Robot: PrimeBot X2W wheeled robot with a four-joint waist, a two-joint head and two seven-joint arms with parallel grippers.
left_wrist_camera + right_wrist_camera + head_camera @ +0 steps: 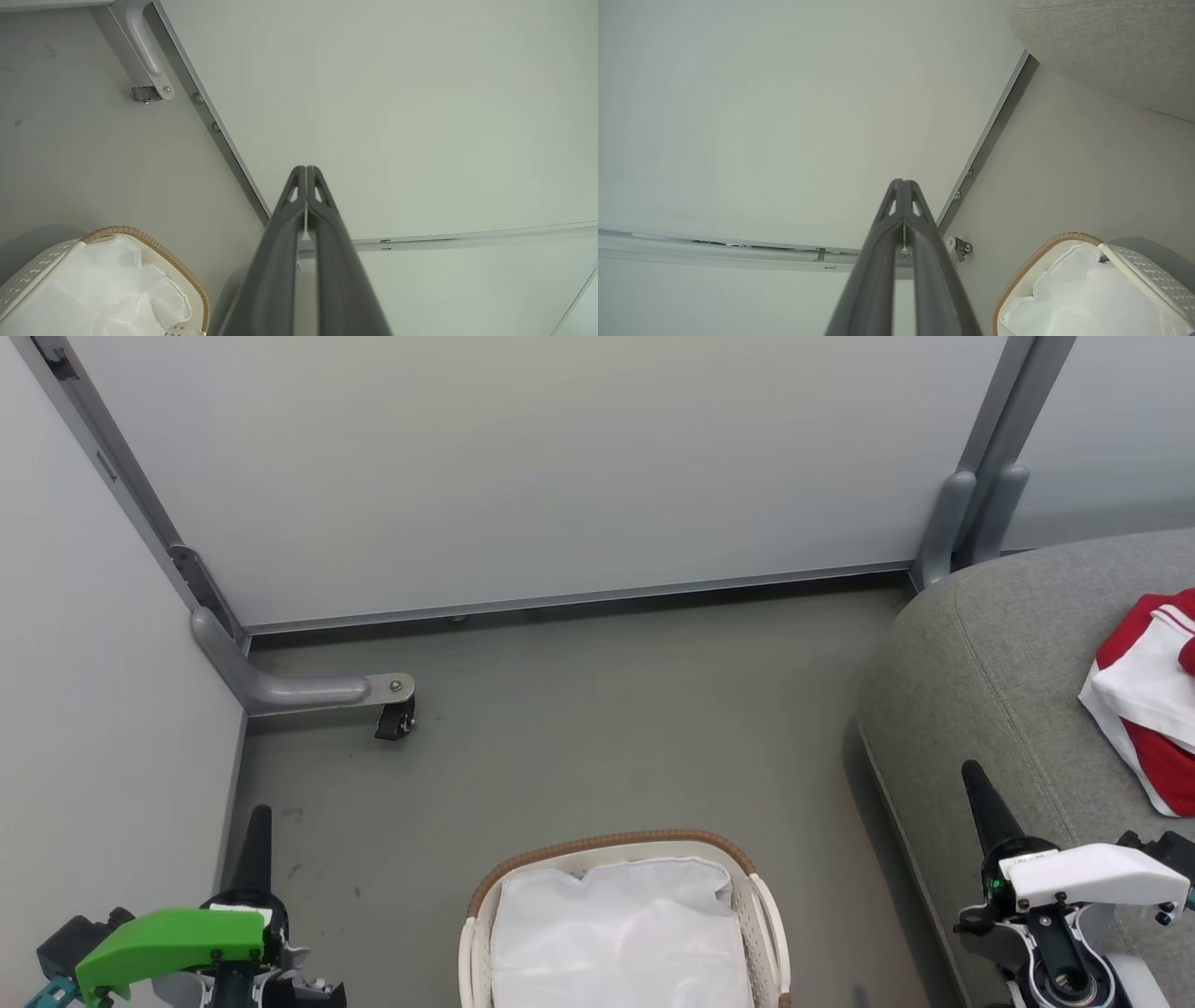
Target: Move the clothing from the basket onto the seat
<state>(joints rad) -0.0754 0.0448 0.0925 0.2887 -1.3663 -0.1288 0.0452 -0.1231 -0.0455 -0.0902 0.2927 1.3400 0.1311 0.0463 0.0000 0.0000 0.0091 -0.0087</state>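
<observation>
Red clothing [1150, 700] with white trim lies crumpled on the grey seat [990, 663] at the right edge of the head view. The white basket [616, 847] with its brown rim stands on the floor at the bottom centre, showing its white liner [621, 933] inside. My left gripper [259, 817] is at the lower left, fingers pressed together and holding nothing. My right gripper [973, 773] is at the lower right over the seat's front edge, also shut and holding nothing. The left wrist view has the basket [154, 247] at its lower left, the right wrist view has the basket [1036, 261] at its lower right.
Pale partition panels [523, 467] wall in the back and left. A grey metal foot with a black caster [394, 719] juts onto the floor [607, 709] at the left. Another partition post [962, 523] stands by the seat's rounded corner.
</observation>
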